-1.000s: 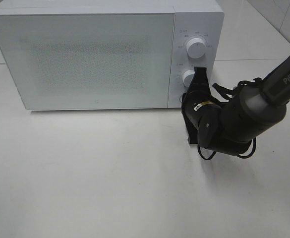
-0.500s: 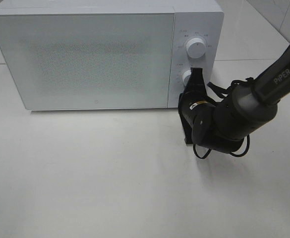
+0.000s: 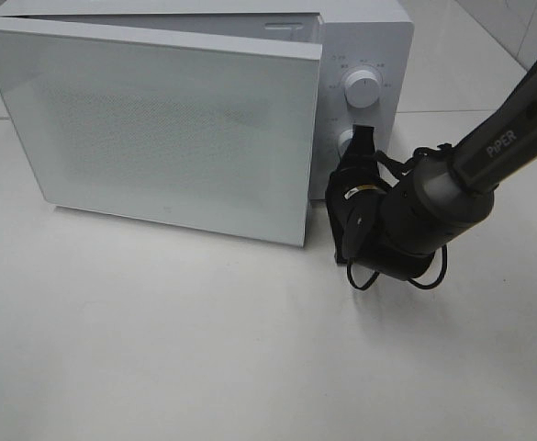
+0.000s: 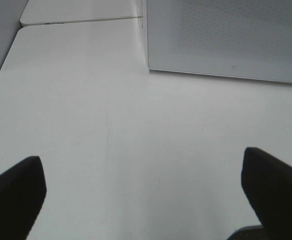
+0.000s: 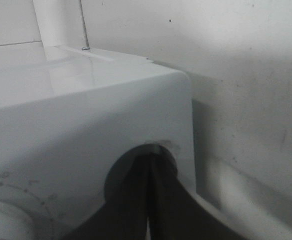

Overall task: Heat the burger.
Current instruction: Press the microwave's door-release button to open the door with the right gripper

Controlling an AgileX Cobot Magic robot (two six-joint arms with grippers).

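Overhead view of a white bench (image 3: 158, 349) carrying a white microwave (image 3: 364, 28) at the upper left of the frame. Its door (image 3: 158, 119) stands ajar, hinged at the left. The free edge juts out right of centre and screens the cavity. The right tool (image 3: 363, 136), clenched and grasping nothing, has its tips set in a round recess at the lower knob (image 3: 346, 144), below the upper knob (image 3: 363, 88). The left tool (image 4: 146, 195) shows only in its own wrist view, released, low over bare bench and facing the door. The burger is in no view, so its direction and long axis cannot be told. The right tool is judged nearer the door's free edge.
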